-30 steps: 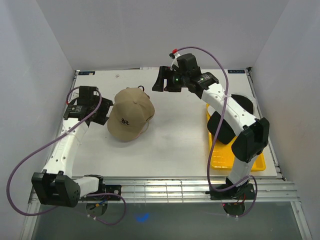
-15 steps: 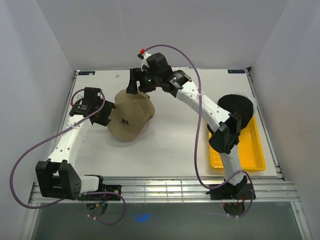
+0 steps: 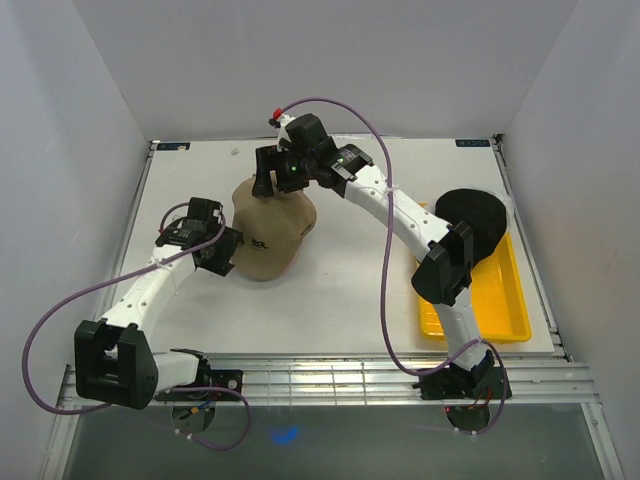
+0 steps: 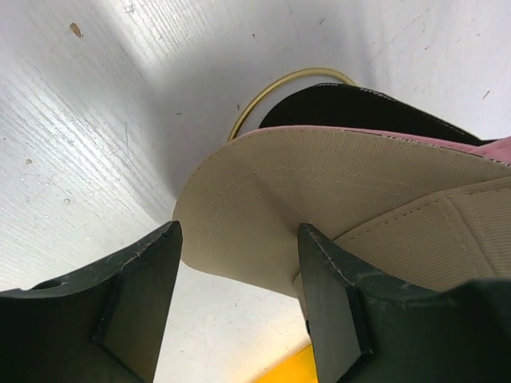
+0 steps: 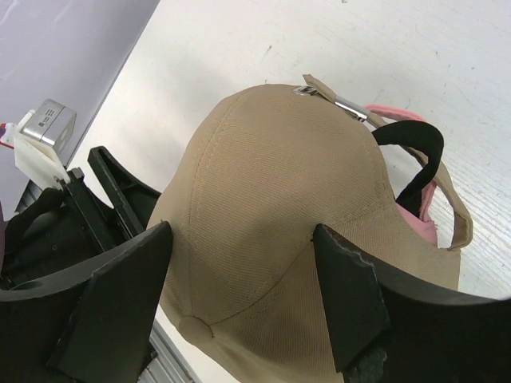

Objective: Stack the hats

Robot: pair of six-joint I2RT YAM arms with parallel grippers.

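A tan cap (image 3: 270,228) lies left of the table's centre, on top of a pink cap whose edge shows in the right wrist view (image 5: 417,219). My left gripper (image 3: 228,252) is open at the tan brim (image 4: 271,199), its fingers either side of the brim's edge without closing on it. My right gripper (image 3: 272,178) is open over the back of the tan crown (image 5: 271,207), straddling it. A black cap (image 3: 478,215) rests on the far end of the tray at right. The white cap's edge shows beside the black cap.
A yellow tray (image 3: 500,300) lies along the right edge of the table. White walls close in the left, back and right sides. The right arm reaches across the back middle of the table.
My right arm has swung left from the back middle to above the tan cap. My left gripper has moved right and nearer, to the brim. The cap has shifted a little.
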